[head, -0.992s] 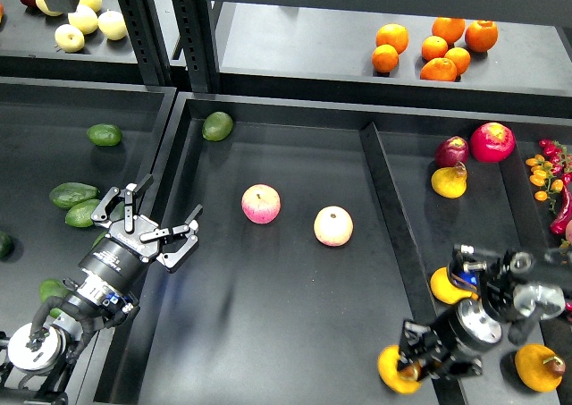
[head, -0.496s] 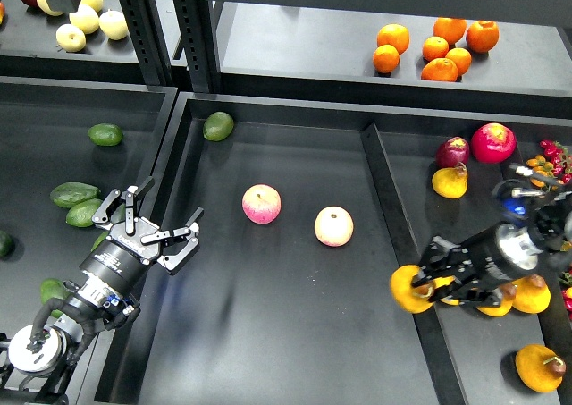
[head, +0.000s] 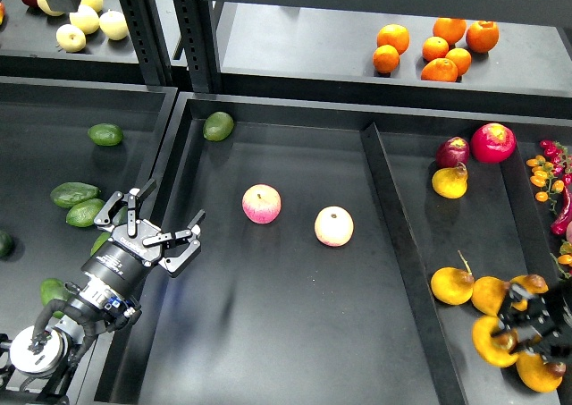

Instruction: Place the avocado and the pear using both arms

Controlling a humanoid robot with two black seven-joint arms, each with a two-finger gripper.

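Observation:
My left gripper [head: 150, 232] is open and empty, hovering over the divider between the left tray and the middle tray [head: 268, 333]. Dark green avocados lie close to it in the left tray [head: 85, 213], [head: 73, 194]; another avocado [head: 217, 125] lies at the middle tray's far left corner. My right gripper [head: 511, 329] is low at the bottom right, seen small and dark, and appears closed on a golden pear [head: 490, 342] over the right tray. More pears lie around it [head: 451, 285], [head: 490, 293], [head: 541, 375], and one farther back [head: 450, 181].
Two pink-yellow apples [head: 261, 204], [head: 333, 226] sit mid-tray. Red fruits [head: 492, 142] are at the right tray's back, and small peppers are beyond its right divider. Oranges [head: 433, 47] and pale apples [head: 85, 21] are on the rear shelf. A raised divider [head: 393, 226] separates the trays.
My right gripper carried the pear from over the divider back right into the right tray's front corner. The left gripper has barely moved.

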